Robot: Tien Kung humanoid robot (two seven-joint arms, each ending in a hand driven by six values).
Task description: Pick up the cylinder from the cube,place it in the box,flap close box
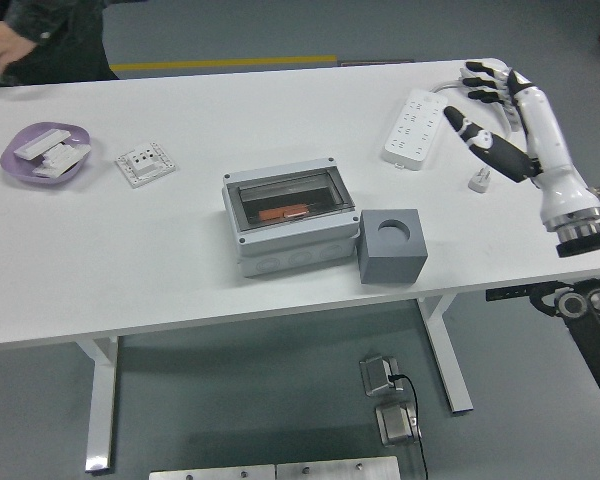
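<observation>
The grey box (290,216) stands mid-table with its clear flap closed. An orange cylinder (283,212) shows inside through the flap. The grey cube (391,245) with an empty round hole on top stands just right of the box. My right hand (480,100) is raised at the far right, well away from the box and over the power strip's cable, with fingers spread and empty. My left arm is out of view.
A white power strip (416,128) with its plug (480,180) lies at the back right. A white socket plate (146,163) and a purple dish (47,150) with white parts sit at the left. A person (40,40) stands at the far left corner.
</observation>
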